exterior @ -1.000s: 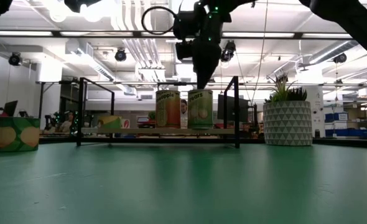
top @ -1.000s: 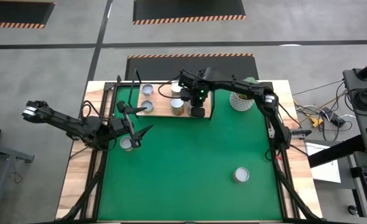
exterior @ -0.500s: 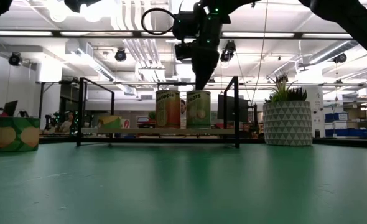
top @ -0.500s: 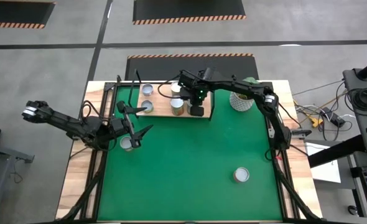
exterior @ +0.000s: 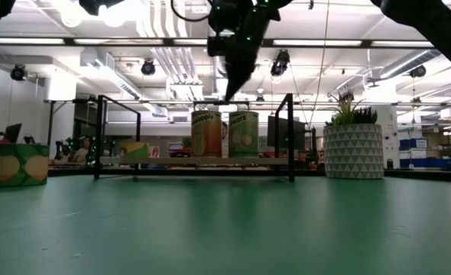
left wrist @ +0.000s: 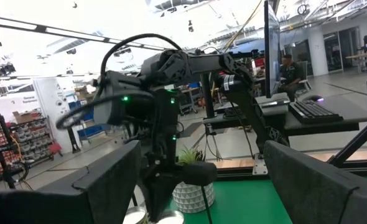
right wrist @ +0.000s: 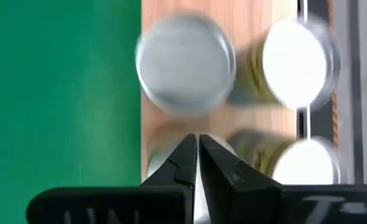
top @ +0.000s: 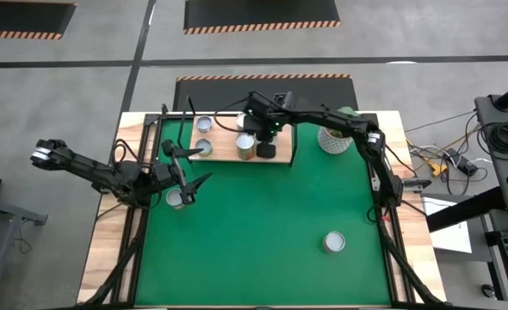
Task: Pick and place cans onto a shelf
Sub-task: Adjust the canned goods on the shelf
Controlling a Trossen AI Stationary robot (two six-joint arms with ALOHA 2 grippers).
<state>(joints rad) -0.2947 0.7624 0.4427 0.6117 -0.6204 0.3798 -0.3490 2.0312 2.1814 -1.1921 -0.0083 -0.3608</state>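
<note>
The shelf [top: 224,157] is a light-wood board with black end frames at the table's far side. Several cans stand upright on it, among them an orange-labelled can [exterior: 206,134] and a green-labelled can [exterior: 243,134]. My right gripper [exterior: 227,98] hangs shut a little above these two, slanting down and touching neither; its wrist view shows the shut fingertips [right wrist: 198,148] over round silver can tops [right wrist: 185,62]. My left gripper [top: 192,168] waits open at the shelf's near left corner, beside a can [top: 176,198] on the mat. Another can [top: 333,242] stands at the near right.
A white patterned pot with a green plant [top: 334,138] stands just right of the shelf. The green mat [top: 263,232] covers the table's middle. The shelf's black uprights [exterior: 290,137] stand at its ends. A person sits at a desk in the room behind.
My right gripper has risen from just over the green-labelled can's top and swung toward the table's left, tipping as it went. It has stayed shut. The cans on the shelf stand as before.
</note>
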